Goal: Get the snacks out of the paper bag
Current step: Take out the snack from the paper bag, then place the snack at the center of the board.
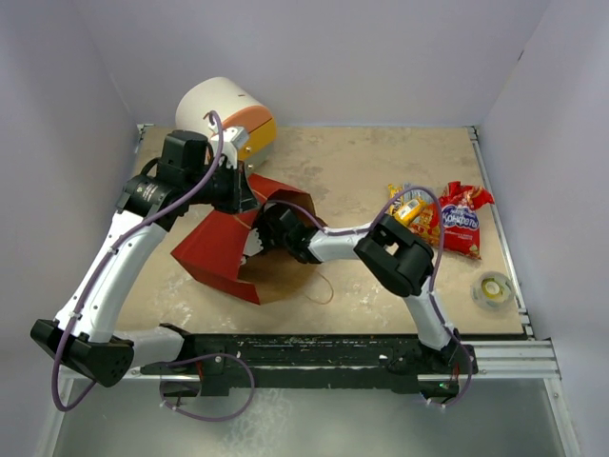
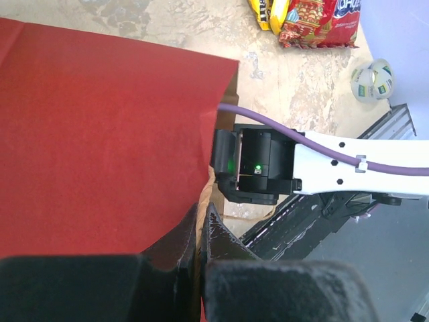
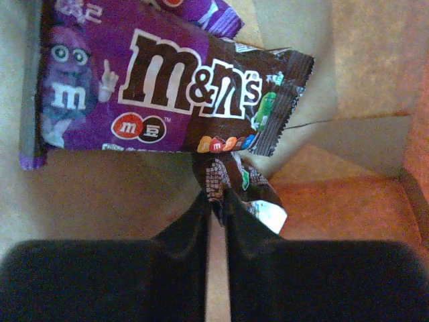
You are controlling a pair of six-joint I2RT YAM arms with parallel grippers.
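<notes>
Black jaws of the right gripper (image 3: 216, 201) fill the bottom of its wrist view, closed nearly together on the corner of a small brown packet (image 3: 241, 188). Behind it a purple M&M's packet (image 3: 161, 87) lies with its long axis across the picture, logo upright, on the kraft inside of the bag (image 3: 348, 100). Only this view shows these two. In the left wrist view, the left gripper (image 2: 201, 231) has its jaws pinched shut on the bag's red wall beside the mouth. From above, the bag lies on its side on the bench (image 1: 362, 171), mouth facing near right. The right arm bends at the elbow and reaches left into the mouth, while the left arm arches over the bag's far edge. A red snack bag (image 1: 461, 221) and a yellow packet (image 1: 411, 208) lie together to the right.
</notes>
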